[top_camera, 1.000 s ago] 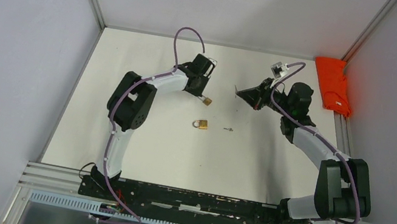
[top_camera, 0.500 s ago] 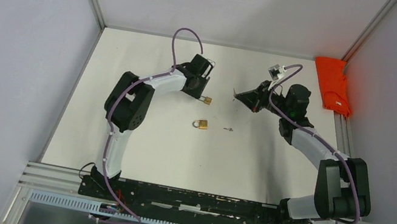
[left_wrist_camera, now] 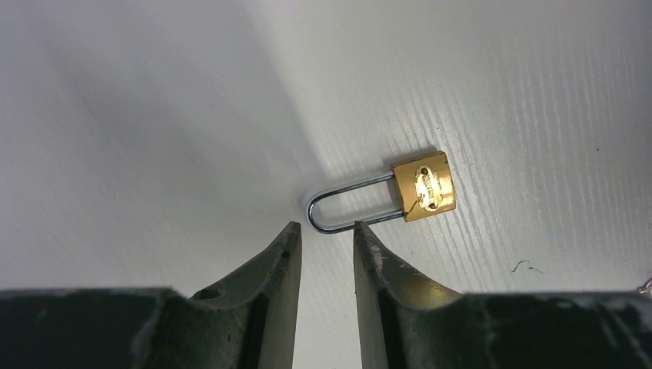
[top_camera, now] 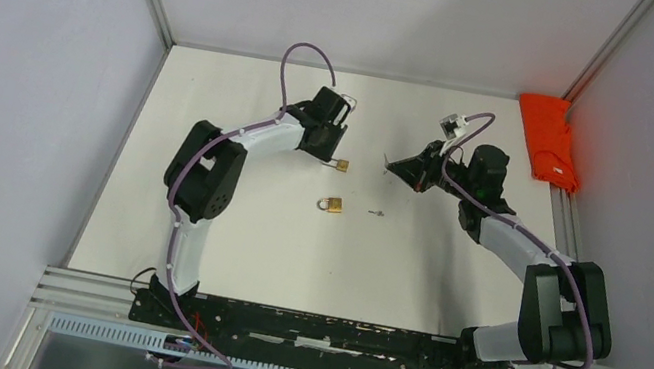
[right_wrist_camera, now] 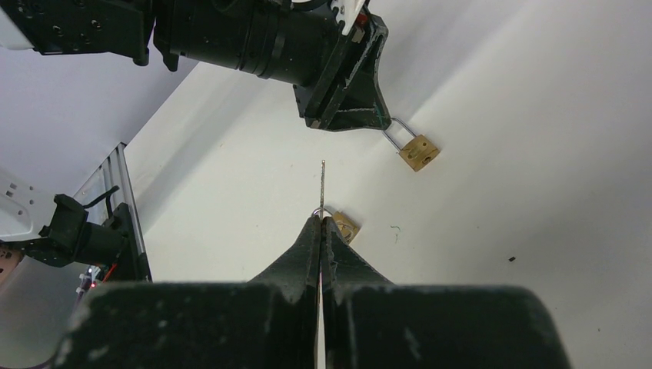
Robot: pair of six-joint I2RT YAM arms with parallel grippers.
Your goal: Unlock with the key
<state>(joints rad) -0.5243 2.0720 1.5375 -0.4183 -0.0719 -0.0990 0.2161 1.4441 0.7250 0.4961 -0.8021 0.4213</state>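
Left gripper [left_wrist_camera: 327, 238]: your black fingers stand slightly apart, gripping nothing | brass padlock [left_wrist_camera: 423, 187]: blocky body, smooth steel U-shackle, lying flat on the white grained table [left_wrist_camera: 538, 92], shackle bend just beyond your fingertips | right gripper [right_wrist_camera: 321, 223]: pinched tight on the thin metal key [right_wrist_camera: 322, 184], blade protruding | second padlock [top_camera: 331, 205]: mid-table.

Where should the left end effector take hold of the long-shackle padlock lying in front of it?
Probably the brass body, pinched across its two narrow sides from above. It lies flat, shackle pointing at the open left end effector; a thin loop offers little hold, and the far end is left free for the key.
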